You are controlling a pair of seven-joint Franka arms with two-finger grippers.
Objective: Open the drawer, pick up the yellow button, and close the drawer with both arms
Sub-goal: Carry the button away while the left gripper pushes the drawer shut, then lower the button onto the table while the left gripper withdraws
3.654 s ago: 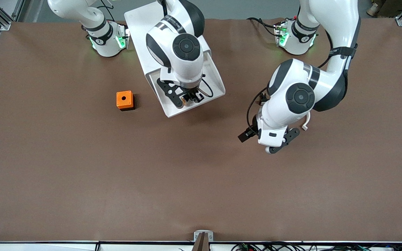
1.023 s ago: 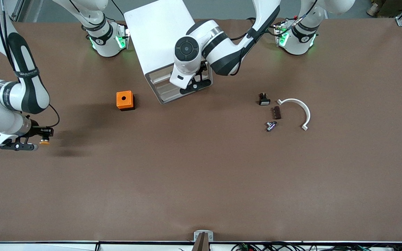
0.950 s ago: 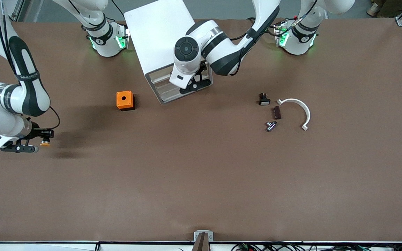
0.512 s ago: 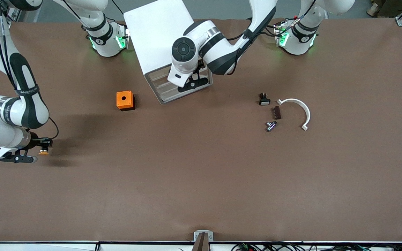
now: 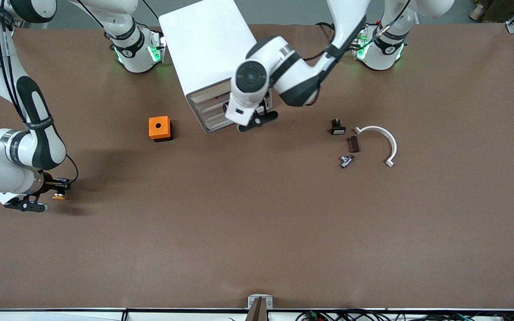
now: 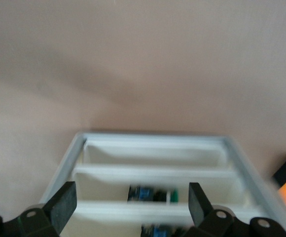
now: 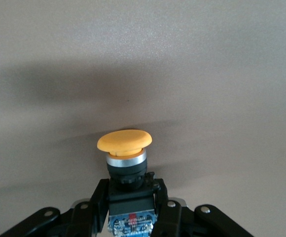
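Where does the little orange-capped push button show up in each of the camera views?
Front view: the small orange-capped push button is clamped in the right tool, over the brown table at the right arm's end.
Left wrist view: not in it.
Right wrist view: it stands upright at centre, its black body between the tool's fingers.
Shared landmark: the brown table surface.

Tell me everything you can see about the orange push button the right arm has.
The button has a wide, domed orange cap, a silver ring beneath it, and a black body with a blue base. The right gripper clamps its body, cap pointing outward, over bare table toward the right arm's end, well away from the orange cube. Only the fingers touch it.
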